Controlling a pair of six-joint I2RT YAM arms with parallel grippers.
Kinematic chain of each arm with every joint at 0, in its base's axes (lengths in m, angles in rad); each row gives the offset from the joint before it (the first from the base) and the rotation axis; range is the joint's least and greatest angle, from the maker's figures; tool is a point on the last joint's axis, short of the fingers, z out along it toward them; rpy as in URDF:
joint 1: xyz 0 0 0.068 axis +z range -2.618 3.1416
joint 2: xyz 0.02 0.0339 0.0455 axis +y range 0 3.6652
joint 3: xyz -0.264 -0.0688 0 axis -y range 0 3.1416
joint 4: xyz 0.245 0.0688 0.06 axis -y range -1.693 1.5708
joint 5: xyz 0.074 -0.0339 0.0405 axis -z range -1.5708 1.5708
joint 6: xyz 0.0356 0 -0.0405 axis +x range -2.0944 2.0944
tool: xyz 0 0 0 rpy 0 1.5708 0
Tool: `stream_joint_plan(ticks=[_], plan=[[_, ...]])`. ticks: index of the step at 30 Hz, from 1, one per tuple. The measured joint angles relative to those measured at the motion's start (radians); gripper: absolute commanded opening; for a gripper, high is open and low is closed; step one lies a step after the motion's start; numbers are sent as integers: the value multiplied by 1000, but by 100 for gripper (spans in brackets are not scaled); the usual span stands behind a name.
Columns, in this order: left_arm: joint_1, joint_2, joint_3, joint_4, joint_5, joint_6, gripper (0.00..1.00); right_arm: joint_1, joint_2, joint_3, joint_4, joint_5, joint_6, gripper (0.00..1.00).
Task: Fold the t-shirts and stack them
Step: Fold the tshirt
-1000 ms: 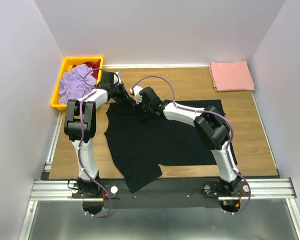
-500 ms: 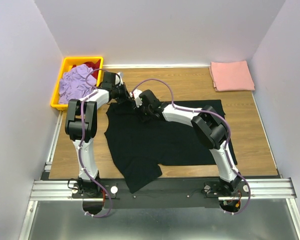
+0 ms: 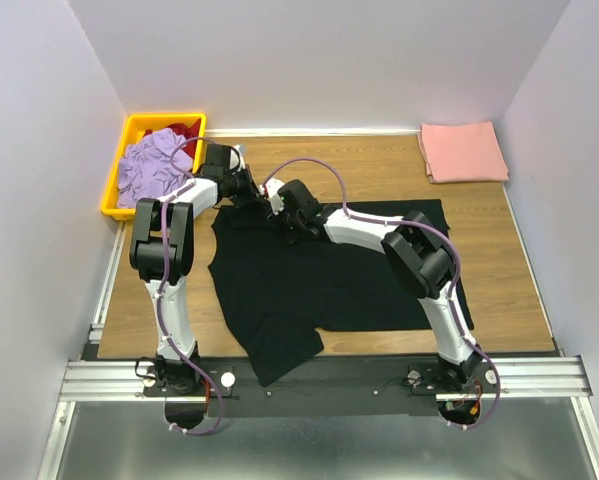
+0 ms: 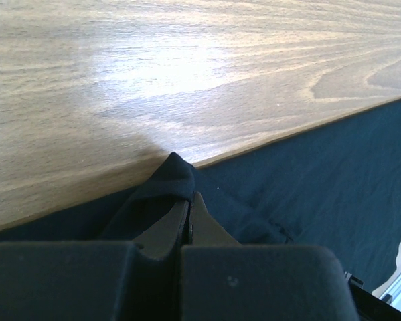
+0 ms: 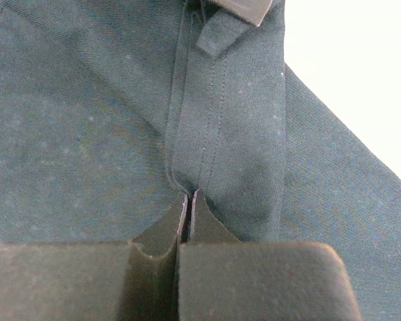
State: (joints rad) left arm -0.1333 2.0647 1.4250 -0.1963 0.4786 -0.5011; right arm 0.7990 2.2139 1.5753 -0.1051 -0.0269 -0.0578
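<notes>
Far left, back corner: yellow bin (image 3: pixel 112 188) holding a crumpled lavender garment (image 3: pixel 154 165), with a red garment (image 3: pixel 184 130) showing behind it.

Left gripper (image 3: pixel 250 188): reaches out to the far-left corner of the black t-shirt (image 3: pixel 324 275), just right of the bin. In the left wrist view the fingers (image 4: pixel 207 231) are pressed together with a small raised fold of black cloth pinched at their tips, right at the shirt's edge where it meets bare table (image 3: pixel 379 165). Clamped on the shirt.

Right gripper (image 3: pixel 278 205): just beside the left one, slightly nearer and to its right, on the shirt a little in from its far edge. In the right wrist view the fingers (image 5: pixel 203 231) are together, with a stitched band of black cloth running straight up from their tips. A short cloth loop sits at the top of that band. Clamped on the shirt at this band.

The black t-shirt lies spread flat across the middle of the table, between and under both arms. One sleeve at its near-left corner reaches the table's near edge.

Far right, back corner: salmon-pink t-shirt (image 3: pixel 464 150), folded to a neat rectangle, well apart from the black one.
</notes>
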Motion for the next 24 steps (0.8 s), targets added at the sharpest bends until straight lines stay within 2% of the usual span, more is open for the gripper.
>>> stream_joint_plan(ticks=[8, 17, 24], plan=[[0, -83, -48, -23, -47, 0, 0, 0, -53, -36, -18, -1, -3, 1], [-18, -396, -312, -39, -82, -13, 0, 0, -207, -155, -47, -24, -24, 1], [-31, -550, -504, -93, -105, -19, 0, 1, -278, -244, -111, -58, -47, 1]])
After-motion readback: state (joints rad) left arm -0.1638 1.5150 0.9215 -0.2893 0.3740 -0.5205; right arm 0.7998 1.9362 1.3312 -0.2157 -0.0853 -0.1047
